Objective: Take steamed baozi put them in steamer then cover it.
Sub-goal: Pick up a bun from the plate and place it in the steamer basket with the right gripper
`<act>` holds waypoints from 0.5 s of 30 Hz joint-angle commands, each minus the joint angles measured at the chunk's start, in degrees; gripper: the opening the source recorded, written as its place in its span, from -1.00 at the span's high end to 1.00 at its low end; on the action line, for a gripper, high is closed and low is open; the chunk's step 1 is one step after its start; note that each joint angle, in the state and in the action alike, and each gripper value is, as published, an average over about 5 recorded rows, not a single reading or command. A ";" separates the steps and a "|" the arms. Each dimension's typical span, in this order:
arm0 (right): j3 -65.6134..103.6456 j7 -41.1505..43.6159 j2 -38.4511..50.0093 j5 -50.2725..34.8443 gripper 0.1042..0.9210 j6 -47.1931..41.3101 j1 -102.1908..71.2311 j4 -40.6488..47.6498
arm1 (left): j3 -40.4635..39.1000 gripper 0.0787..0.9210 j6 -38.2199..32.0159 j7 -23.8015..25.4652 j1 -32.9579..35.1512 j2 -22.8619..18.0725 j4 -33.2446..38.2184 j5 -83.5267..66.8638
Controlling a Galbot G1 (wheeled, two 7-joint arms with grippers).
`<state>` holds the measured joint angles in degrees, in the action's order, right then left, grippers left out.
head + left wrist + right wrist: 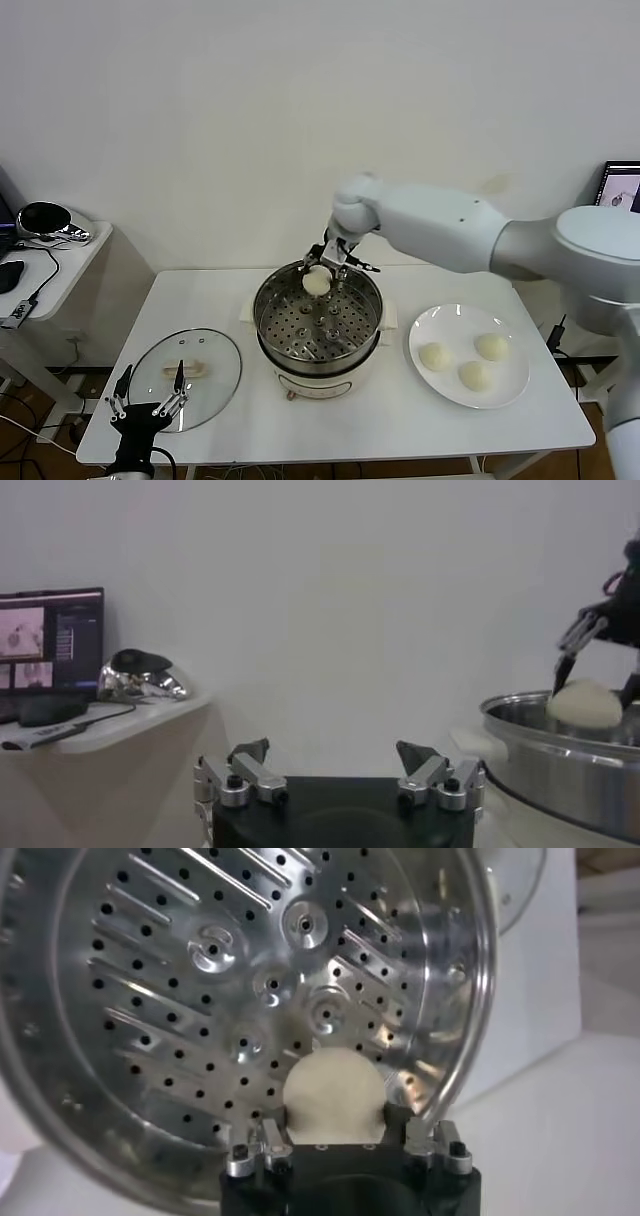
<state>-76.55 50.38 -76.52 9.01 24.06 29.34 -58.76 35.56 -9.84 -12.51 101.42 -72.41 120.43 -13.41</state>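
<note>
My right gripper (318,268) is shut on one steamed baozi (316,283), a cream-white bun held just above the far rim of the steamer (262,322). The right wrist view shows that baozi (332,1095) between the fingers, over the perforated tray (200,998), which holds nothing. Three more baozi (472,375) lie on the white plate (515,385) right of the steamer. The glass lid (215,365) lies flat on the table left of it. My left gripper (146,398) hovers open near the lid's front edge, holding nothing; its own view shows the held baozi (584,702) far off.
The steamer stands on a white base in the middle of the white table (390,420). A side shelf (50,262) with a shiny helmet-like object (45,220) and cables stands at the far left. A monitor (622,186) shows at the right edge.
</note>
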 commanded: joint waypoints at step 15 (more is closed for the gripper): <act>-0.73 0.91 2.56 -2.24 -0.74 1.22 5.18 -2.98 | 0.01 -0.77 -0.12 -0.22 -0.08 -0.26 0.24 -0.26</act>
<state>-76.87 48.02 -78.06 14.74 28.75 28.08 -55.64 35.56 -10.02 -12.78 101.30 -72.70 120.51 -13.64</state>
